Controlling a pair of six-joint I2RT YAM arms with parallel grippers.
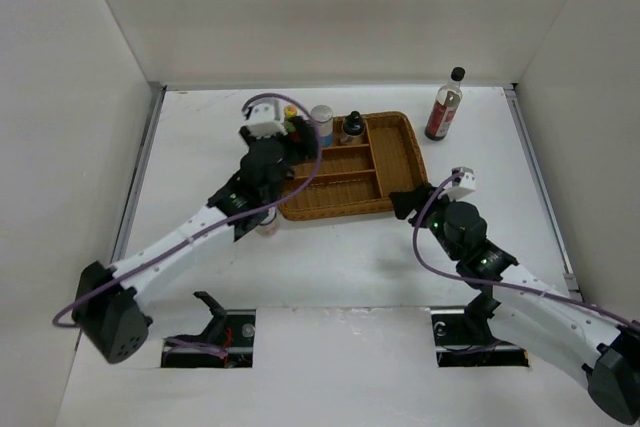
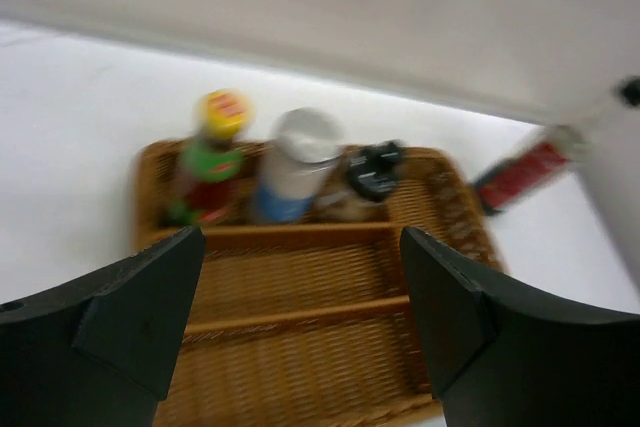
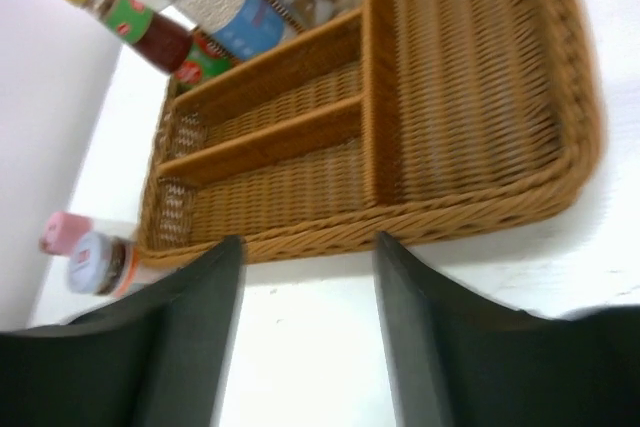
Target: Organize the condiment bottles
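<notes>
The yellow-capped bottle, silver-lidded jar and black-capped jar stand in the back row of the wicker tray. The tall dark-sauce bottle stands on the table to the tray's back right. The pink-lidded jar and white-lidded jar stand off the tray's front-left corner, mostly hidden under my left arm in the top view. My left gripper is open and empty over the tray's left part. My right gripper is open and empty just before the tray's front edge.
The tray has long narrow slots on the left and one wide compartment on the right. White walls close in the table on the left, back and right. Bare table lies before the tray.
</notes>
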